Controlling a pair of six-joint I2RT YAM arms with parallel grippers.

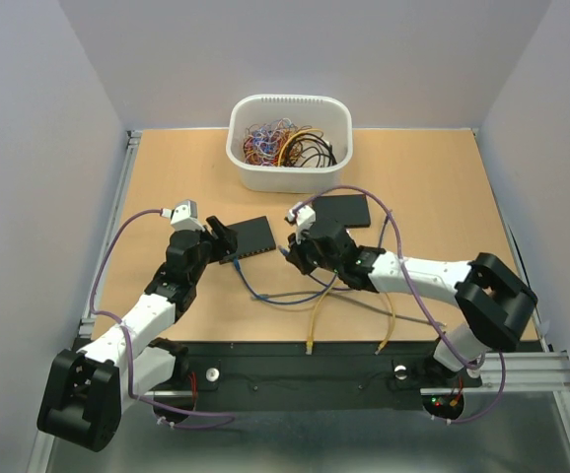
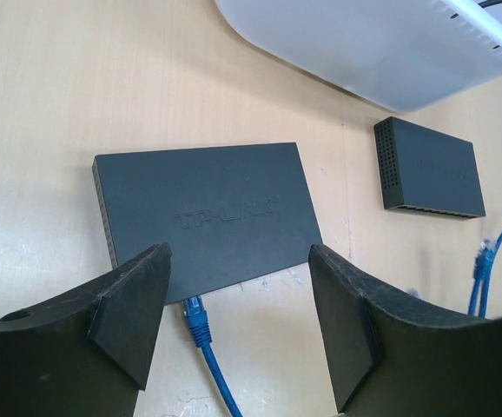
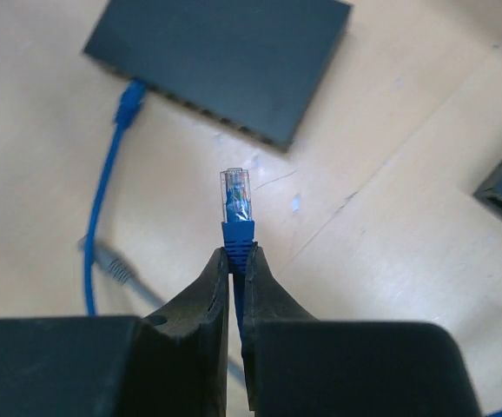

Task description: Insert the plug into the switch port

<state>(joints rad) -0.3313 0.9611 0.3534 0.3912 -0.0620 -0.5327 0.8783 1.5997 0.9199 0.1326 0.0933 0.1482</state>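
The black switch (image 1: 255,236) lies flat at mid-table, with its row of ports (image 3: 234,126) along the near edge. One blue cable (image 2: 197,317) is plugged into its left end. My left gripper (image 2: 238,321) stands open at the switch's left end, holding nothing. My right gripper (image 3: 237,256) is shut on the boot of a second blue cable's connector (image 3: 236,195), which points at the port row a short way off. The yellow cable (image 1: 315,315) lies by the table's near edge, and its plug (image 1: 310,347) is free of both grippers.
A second black box (image 1: 342,209) lies right of the switch, behind my right gripper. A white bin (image 1: 290,143) of tangled wires stands at the back. A grey cable's connector (image 3: 112,261) rests on the table below the held connector.
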